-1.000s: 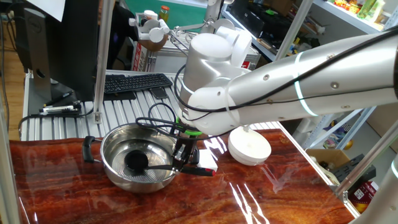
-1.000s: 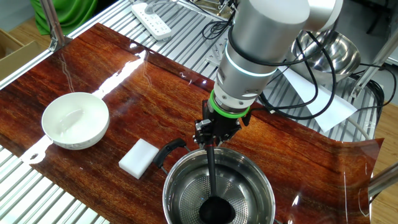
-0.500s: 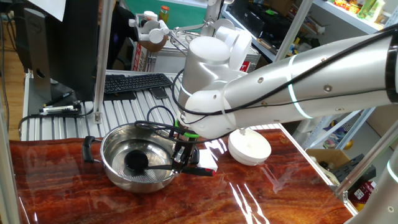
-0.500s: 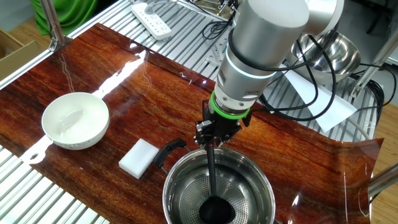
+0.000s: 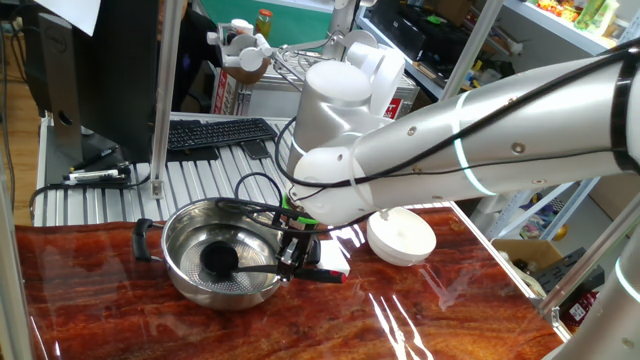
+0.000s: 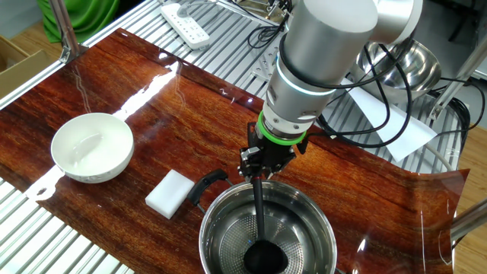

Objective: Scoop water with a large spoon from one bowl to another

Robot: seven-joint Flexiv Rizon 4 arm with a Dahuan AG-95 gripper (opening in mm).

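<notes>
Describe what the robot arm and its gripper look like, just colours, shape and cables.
The arm is thick, rounded and glossy silver-white, with a thin glowing pale ring around one link. A bright green band circles the wrist above the small black two-finger gripper. Loose black cables loop along the outside of the wrist to the gripper.

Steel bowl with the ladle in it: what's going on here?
The robot's hand grips the black ladle by its handle, with the cup down at the bottom of the steel bowl. The white bowl sits apart on the wooden tabletop, past a white block. Nothing has been carried over yet.
</notes>
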